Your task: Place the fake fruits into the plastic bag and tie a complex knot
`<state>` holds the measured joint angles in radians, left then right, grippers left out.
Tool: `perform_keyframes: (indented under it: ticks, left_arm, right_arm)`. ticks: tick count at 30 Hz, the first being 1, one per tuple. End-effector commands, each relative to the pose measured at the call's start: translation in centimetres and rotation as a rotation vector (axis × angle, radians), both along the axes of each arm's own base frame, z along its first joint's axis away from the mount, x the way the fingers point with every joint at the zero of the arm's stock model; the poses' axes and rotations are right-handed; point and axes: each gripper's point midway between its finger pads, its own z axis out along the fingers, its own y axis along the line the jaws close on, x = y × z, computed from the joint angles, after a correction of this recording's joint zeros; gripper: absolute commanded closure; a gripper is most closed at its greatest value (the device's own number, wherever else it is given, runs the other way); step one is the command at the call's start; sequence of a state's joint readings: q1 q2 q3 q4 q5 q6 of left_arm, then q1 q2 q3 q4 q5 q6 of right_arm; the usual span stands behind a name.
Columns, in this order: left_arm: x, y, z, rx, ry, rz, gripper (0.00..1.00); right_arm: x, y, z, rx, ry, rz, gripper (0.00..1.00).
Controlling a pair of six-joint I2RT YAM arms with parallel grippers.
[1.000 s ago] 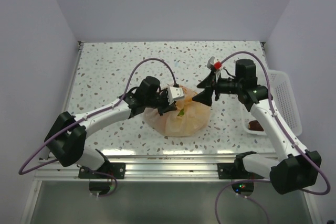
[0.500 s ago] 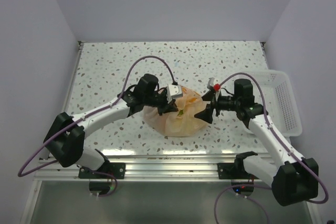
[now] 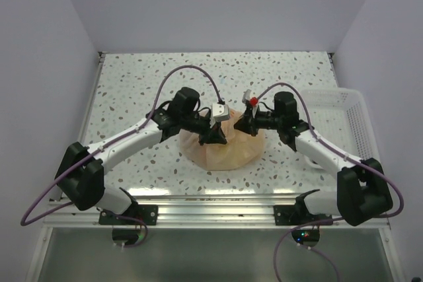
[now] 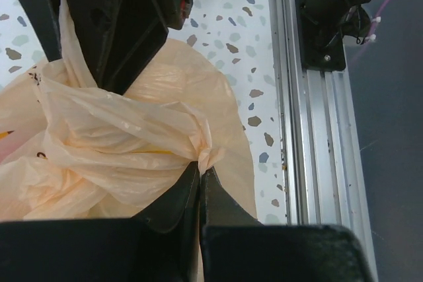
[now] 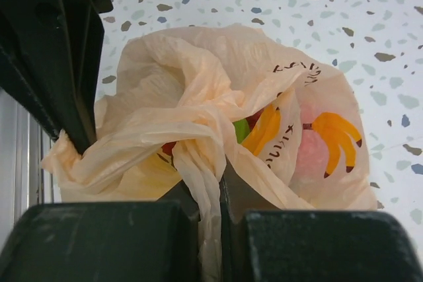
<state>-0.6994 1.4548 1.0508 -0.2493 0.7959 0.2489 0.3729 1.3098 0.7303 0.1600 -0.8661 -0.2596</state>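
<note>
The plastic bag (image 3: 221, 151) lies bulging at mid-table, pale peach with orange printed marks. Through its film (image 5: 198, 97) I see fake fruits inside: a green piece (image 5: 240, 129) and a red one (image 5: 168, 148). My left gripper (image 3: 215, 136) is shut on a small twisted bunch of handle plastic (image 4: 206, 153) at its tips (image 4: 200, 168); I cannot tell whether that bunch is a knot. My right gripper (image 3: 239, 125) faces it from the right. Its jaws (image 5: 213, 177) are shut on a hanging strand of bag plastic (image 5: 205, 163).
A white perforated basket (image 3: 357, 123) stands at the table's right edge. An aluminium rail (image 3: 211, 197) runs along the near edge, close below the bag. Both grippers crowd over the bag top, a few centimetres apart.
My right gripper swung left and down from beside the bag onto its top, and went from open to shut on the bag plastic. The left gripper kept its grip, shifting slightly.
</note>
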Motion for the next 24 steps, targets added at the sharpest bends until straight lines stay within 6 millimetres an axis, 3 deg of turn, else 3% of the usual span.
perform_keyframes:
  ticks: [1, 5, 8, 11, 12, 18, 23, 24]
  left_arm:
    - [-1.2, -0.4, 1.4, -0.033, 0.069, -0.052, 1.0]
    - [2.2, 0.6, -2.4, 0.08, 0.007, 0.168, 1.0]
    - [5.6, 1.3, -3.2, 0.098, -0.08, 0.348, 1.0]
    - [8.3, 1.4, -2.6, 0.061, -0.152, 0.473, 1.0]
    - [8.9, 0.9, -1.5, 0.01, -0.179, 0.484, 1.0]
    - [7.2, -2.1, 1.0, -0.208, -0.145, 0.361, 1.0]
    - [5.3, -3.3, -0.3, -0.258, -0.011, 0.3, 1.0]
    - [5.1, -3.5, 0.5, -0.298, 0.004, 0.301, 1.0]
  right_arm:
    - [1.6, 0.6, 3.7, 0.058, -0.078, -0.033, 1.0]
    - [0.7, 0.7, 4.9, 0.088, -0.036, -0.024, 1.0]
    - [-0.5, 0.7, 6.1, 0.112, -0.008, -0.008, 1.0]
    - [-2.0, 0.6, 6.7, 0.132, 0.033, 0.015, 1.0]
    - [-2.3, 0.6, 6.7, 0.134, 0.041, 0.018, 1.0]
    - [-3.6, 0.9, 5.6, 0.149, 0.154, 0.005, 1.0]
    - [-3.1, 1.9, 5.9, 0.177, 0.173, -0.009, 1.0]
    - [-3.0, 1.9, 5.9, 0.177, 0.175, -0.014, 1.0]
